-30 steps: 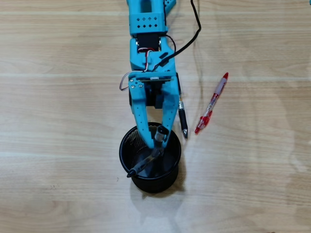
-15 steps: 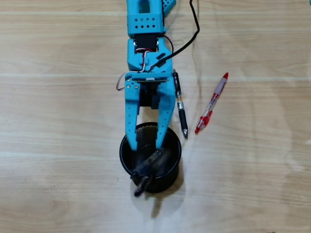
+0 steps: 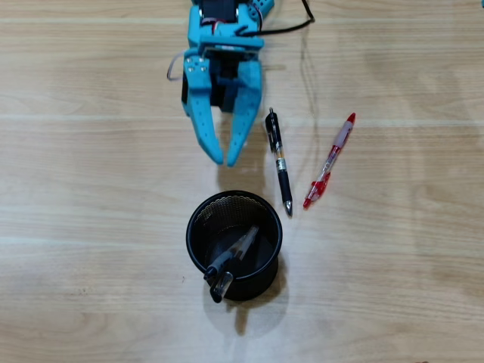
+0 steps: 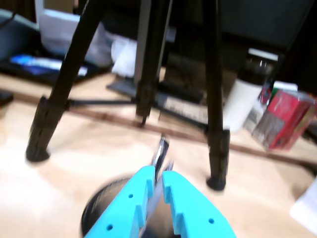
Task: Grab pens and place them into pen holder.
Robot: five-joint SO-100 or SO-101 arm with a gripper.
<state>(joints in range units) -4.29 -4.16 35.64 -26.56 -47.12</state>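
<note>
The blue two-finger gripper [image 3: 225, 161] is hovering empty, jaws nearly closed; the pens are leaning out of the black wire-mesh cup [image 3: 268, 219], so bumping it is risking a spill.

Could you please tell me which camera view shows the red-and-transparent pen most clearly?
The overhead view shows it best: the red-and-transparent pen lies whole and sharp on the table, right of the black pen with the yellow band. The wrist view does not show it at all.
</note>
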